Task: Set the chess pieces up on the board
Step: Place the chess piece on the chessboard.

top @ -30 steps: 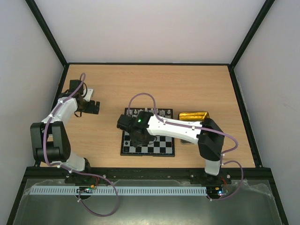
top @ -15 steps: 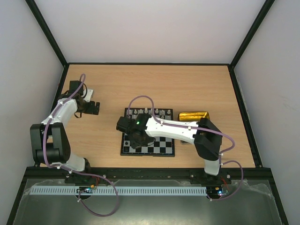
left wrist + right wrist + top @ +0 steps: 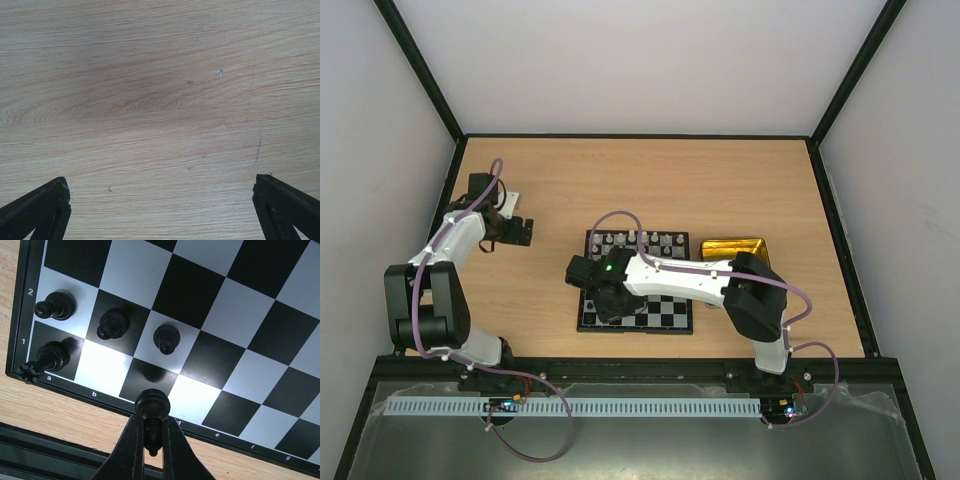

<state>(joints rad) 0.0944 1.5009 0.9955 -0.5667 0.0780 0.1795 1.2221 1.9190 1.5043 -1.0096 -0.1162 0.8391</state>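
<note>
Item 1, far left: left gripper [image 3: 520, 231], hanging over the bare wooden table [image 3: 550, 180], well apart from the board. Fingers [image 3: 42, 207] spread wide, nothing between them, only wood grain below.

Item 2, centre: board [image 3: 665, 310], flat on the table, black and silvery checks inside a thin black rim.
- White pieces [image 3: 635, 240] lined along the far edge.
- Near-left corner, as seen from the right wrist: black rook [image 3: 50, 357] on a1; three black pawns [image 3: 112, 324] on a2, b2 and c2, all upright.

Item 3, over the board's near-left part: right gripper [image 3: 152, 426], clamped on a black piece [image 3: 152, 402]. Piece upright, pinched by its upper part, round base clear below the fingertips, placed at the near rim by the c and d files, its shadow on c1. Contact with the board: cannot tell.

Item 4, right: gold tray [image 3: 735, 247], shiny, just beside the board's far-right corner.
</note>
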